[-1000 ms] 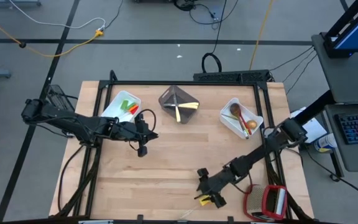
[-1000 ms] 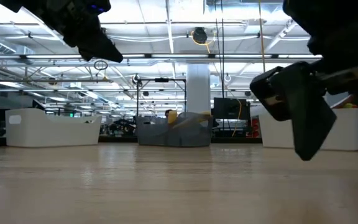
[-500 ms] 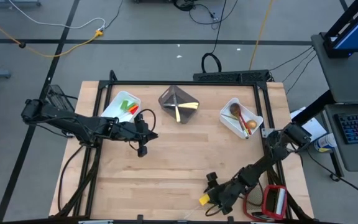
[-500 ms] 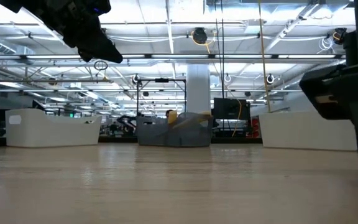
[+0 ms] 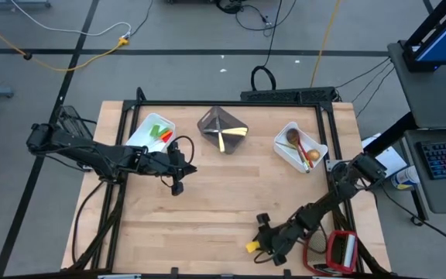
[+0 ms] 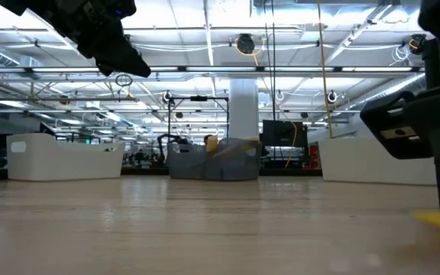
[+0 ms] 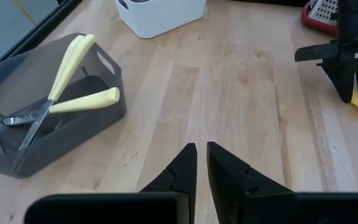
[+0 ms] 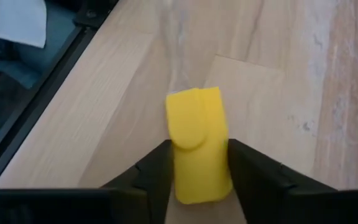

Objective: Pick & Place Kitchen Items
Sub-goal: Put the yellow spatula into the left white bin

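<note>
Right gripper (image 8: 197, 171) is sitting low at the table's (image 5: 223, 201) near edge, fingers closing narrow around the small yellow piece (image 8: 196, 150), both pads touching its sides. Piece is lying flat on the wood. Left gripper (image 7: 201, 165) is hanging over the table's left-middle, fingers nearly together, holding nothing. Pale-handled knives (image 7: 73, 81) are lying in the grey bin (image 7: 107, 115).

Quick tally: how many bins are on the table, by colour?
White bins: 2
Grey bin: 1
Total: 3
</note>
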Controlling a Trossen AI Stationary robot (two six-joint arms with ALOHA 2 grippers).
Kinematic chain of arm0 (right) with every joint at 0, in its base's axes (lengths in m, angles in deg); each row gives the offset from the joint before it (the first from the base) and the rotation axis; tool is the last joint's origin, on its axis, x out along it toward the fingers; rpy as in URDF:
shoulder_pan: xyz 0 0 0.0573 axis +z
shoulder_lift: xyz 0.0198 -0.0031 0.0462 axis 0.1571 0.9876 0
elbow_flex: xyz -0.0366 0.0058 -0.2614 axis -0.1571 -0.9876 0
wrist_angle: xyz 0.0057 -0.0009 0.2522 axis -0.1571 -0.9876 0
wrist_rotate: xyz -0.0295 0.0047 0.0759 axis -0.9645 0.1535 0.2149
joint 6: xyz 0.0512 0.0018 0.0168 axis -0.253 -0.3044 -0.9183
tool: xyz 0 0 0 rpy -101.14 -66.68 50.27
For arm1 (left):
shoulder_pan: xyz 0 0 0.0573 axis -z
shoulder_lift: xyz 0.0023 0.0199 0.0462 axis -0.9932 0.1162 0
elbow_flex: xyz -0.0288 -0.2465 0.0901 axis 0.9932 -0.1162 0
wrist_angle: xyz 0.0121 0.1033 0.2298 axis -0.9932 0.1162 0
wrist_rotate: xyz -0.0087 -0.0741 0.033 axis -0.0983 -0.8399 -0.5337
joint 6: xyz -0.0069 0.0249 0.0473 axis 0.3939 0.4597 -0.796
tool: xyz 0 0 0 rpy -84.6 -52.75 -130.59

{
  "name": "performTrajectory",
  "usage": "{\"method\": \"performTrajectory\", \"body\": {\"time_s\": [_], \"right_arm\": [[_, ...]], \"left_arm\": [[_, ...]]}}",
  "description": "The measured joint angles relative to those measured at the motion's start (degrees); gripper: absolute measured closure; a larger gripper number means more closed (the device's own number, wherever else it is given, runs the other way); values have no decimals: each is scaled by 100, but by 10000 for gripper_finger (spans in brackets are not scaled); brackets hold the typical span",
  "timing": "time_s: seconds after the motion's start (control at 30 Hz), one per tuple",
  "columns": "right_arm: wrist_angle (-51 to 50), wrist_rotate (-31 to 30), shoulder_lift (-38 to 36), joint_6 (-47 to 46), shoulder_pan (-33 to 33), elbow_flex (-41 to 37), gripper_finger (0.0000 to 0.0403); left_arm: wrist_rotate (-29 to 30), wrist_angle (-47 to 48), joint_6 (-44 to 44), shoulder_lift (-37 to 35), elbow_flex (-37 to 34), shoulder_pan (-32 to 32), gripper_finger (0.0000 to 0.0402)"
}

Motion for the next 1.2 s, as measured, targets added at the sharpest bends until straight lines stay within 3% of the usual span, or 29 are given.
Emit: {"method": "performTrajectory", "body": {"time_s": [0.23, 0.4, 0.6, 0.87, 1.03, 1.2], "right_arm": [[234, 91, -32, -108, -184, -32, 350], [330, 231, -269, -10, -473, -32, 387], [266, 174, -745, 804, -949, -49, 387], [86, -541, -1411, 1761, -1805, -53, 385], [94, -550, -1631, 2032, -2400, -47, 385], [74, -521, -1639, 2260, -2807, -47, 385]], "left_arm": [[0, 0, 18, 0, 0, 0, 364], [2, -2, 33, 0, 0, 0, 364], [2, -35, 81, 0, 0, 4, 364], [4, -403, 87, 0, 2, -8, 364], [11, -505, -897, 0, 2, -167, 364], [4, -577, -1095, 0, 2, -424, 364]]}}
